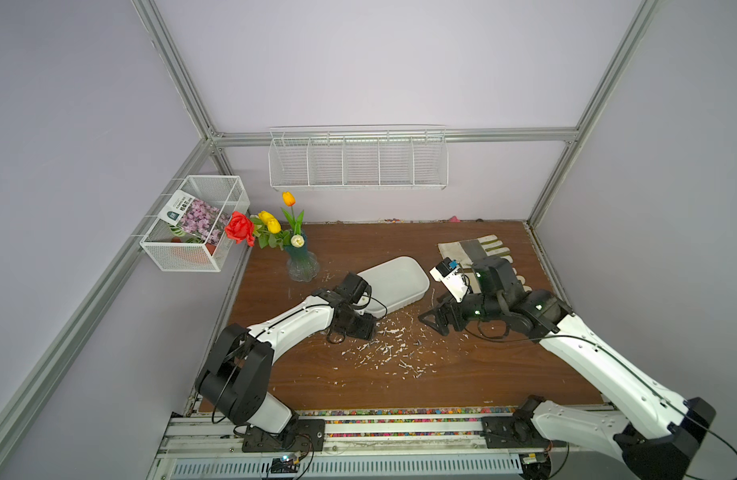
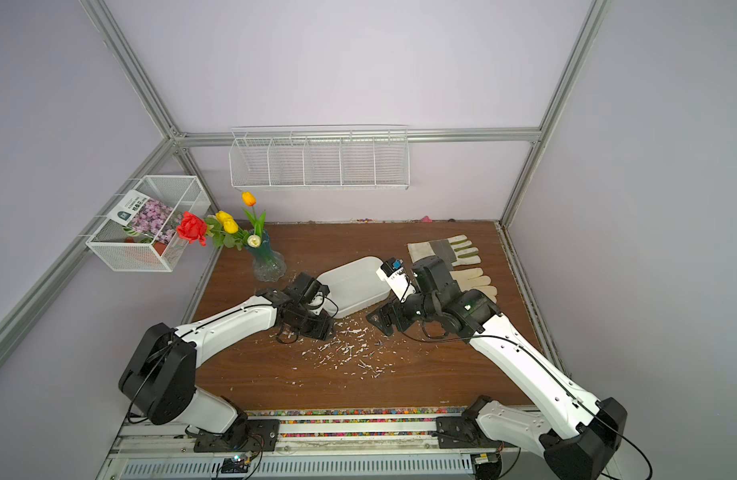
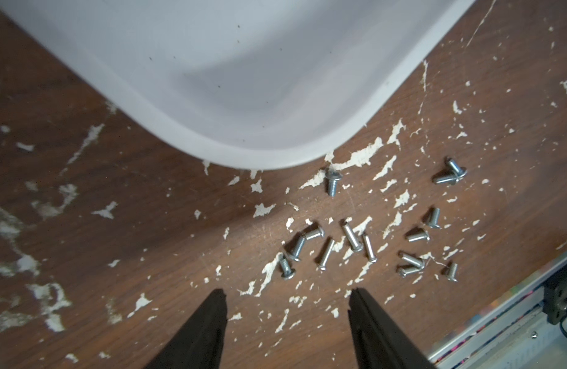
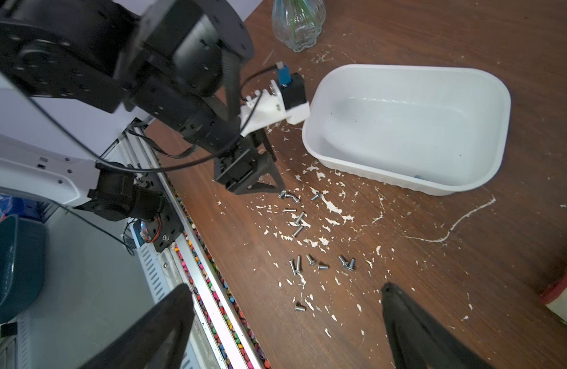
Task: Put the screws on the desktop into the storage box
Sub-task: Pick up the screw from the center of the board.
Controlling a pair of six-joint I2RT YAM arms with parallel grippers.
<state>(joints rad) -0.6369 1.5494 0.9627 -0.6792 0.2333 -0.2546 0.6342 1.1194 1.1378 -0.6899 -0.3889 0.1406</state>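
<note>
On tabletop (image 3: pixel 147 207), just beside white box (image 3: pixel 243 153), screws (image 3: pixel 352 238) lie loose. Box close, so short trip, we think. Our left fingers (image 3: pixel 208 326) spread, empty, near pile to pinch one; our right fingers (image 4: pixel 413 326) spread, empty.

Pale lilac walls (image 1: pixel 379 62) enclose my workspace, edged with aluminium frame rails (image 1: pixel 393 136). A white wire rack (image 1: pixel 358 166) hangs on the back wall. Even, soft light.
</note>
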